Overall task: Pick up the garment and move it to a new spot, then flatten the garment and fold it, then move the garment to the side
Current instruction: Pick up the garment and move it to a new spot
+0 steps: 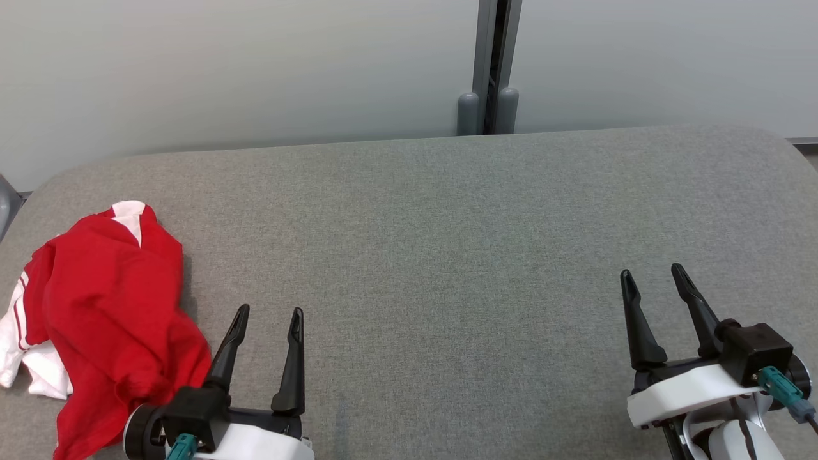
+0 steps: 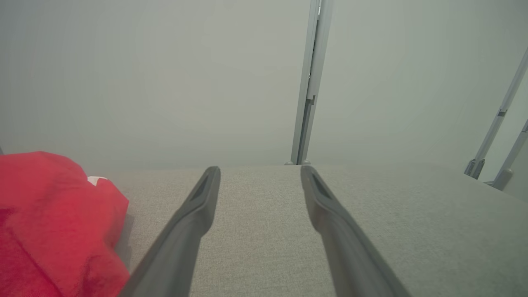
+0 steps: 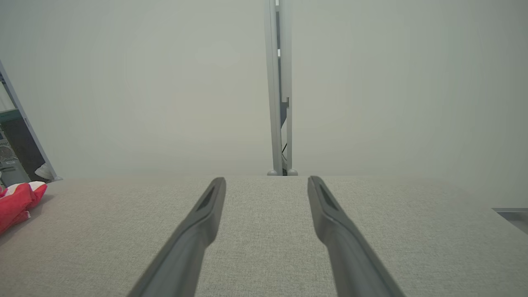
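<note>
A crumpled red garment (image 1: 108, 313) with white sleeve trim lies in a heap at the left end of the grey fabric table (image 1: 447, 243). It also fills the lower left corner of the left wrist view as the garment (image 2: 53, 222), and sits small at the left edge of the right wrist view as the garment (image 3: 18, 200). My left gripper (image 1: 268, 313) stands open just right of the heap, its fingers apart with nothing between them. Far to the right, my right gripper (image 1: 655, 275) is open and empty over bare table.
A pale wall panel runs behind the table, with a grey vertical post (image 1: 489, 64) at its middle. The table's far edge curves off at both ends. Metal frame legs (image 2: 495, 136) stand beyond the right end.
</note>
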